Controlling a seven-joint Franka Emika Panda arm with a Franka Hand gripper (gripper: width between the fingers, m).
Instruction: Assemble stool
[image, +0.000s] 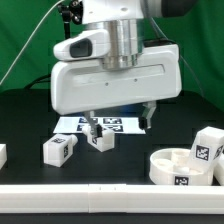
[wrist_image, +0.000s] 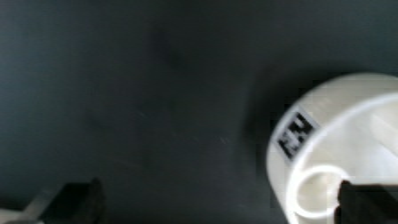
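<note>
The round white seat (image: 178, 166) lies on the black table at the exterior view's right, with a tag on its rim. One chunky white leg (image: 207, 146) stands at its far right side. Two more legs (image: 60, 150) (image: 100, 140) lie left of centre, and another leg shows partly at the left edge (image: 2, 155). My gripper (image: 120, 124) hangs open and empty above the table, between the loose legs and the seat. In the wrist view the seat (wrist_image: 352, 120) lies beside one finger (wrist_image: 370, 202). The gap at my gripper (wrist_image: 222, 205) holds only bare table.
The marker board (image: 112, 123) lies flat behind the gripper. A long white bar (image: 110, 191) edges the table's front. The table mat is black, with green backing behind it.
</note>
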